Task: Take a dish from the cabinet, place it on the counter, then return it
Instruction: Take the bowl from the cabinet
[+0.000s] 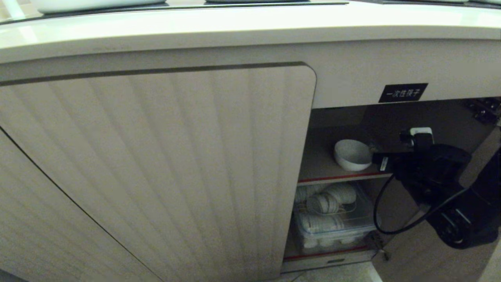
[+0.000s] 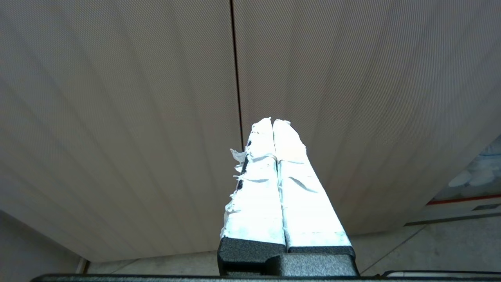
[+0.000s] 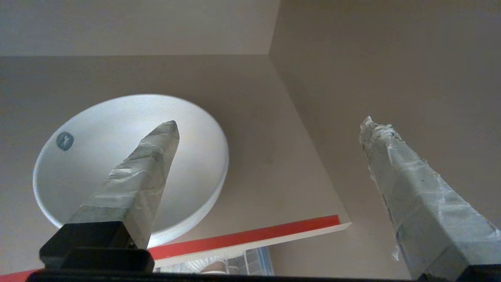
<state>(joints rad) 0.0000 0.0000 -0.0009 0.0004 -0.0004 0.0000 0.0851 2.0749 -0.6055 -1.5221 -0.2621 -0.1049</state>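
Observation:
The dish (image 1: 352, 154), a small white bowl, stands on the upper red-edged shelf (image 1: 340, 177) inside the open part of the cabinet (image 1: 156, 164). My right arm (image 1: 434, 168) reaches into that opening just right of the bowl. In the right wrist view the right gripper (image 3: 270, 121) is open wide: one taped finger (image 3: 137, 176) lies over the dish (image 3: 86, 164) and the other finger (image 3: 407, 184) stands well off to its side near the cabinet wall. Nothing is gripped. The left gripper (image 2: 272, 122) is shut and empty, facing the ribbed door. The counter (image 1: 250, 27) runs above.
On the lower shelf a clear bin (image 1: 332, 219) holds several white bowls. A black label (image 1: 403, 93) sits above the opening. The closed ribbed door fills the left of the head view. The cabinet's side wall (image 3: 391, 78) is close beside the right gripper.

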